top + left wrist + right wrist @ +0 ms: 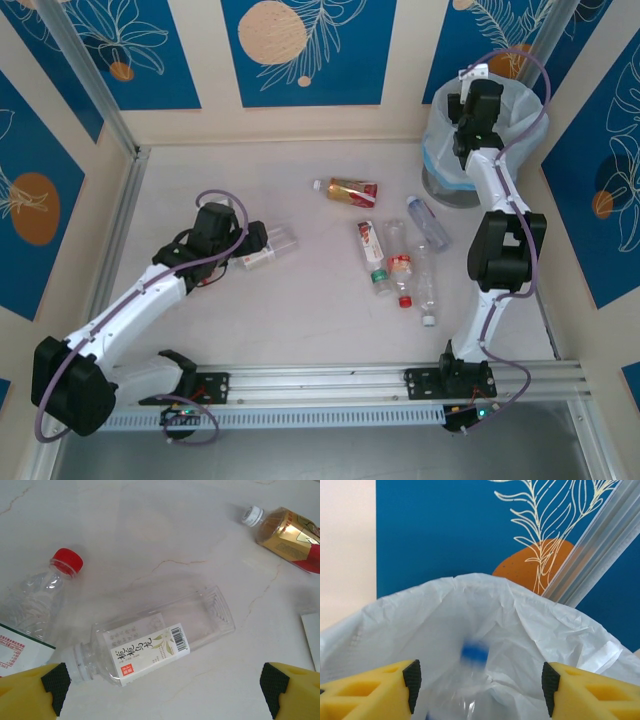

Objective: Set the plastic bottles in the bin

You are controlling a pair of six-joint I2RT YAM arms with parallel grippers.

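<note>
Lying sideways, a clear squarish bottle (160, 640) carries a white label.

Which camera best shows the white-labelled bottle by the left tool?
Left wrist: the white-labelled bottle lies close up, label and barcode sharp, just ahead of the left tool. Top external shows it small and faint.

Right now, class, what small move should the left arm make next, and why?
Probably lower the left gripper and close on the white-labelled bottle: its jaws hang open above that bottle, which lies flat on the table, outside the bin.
</note>
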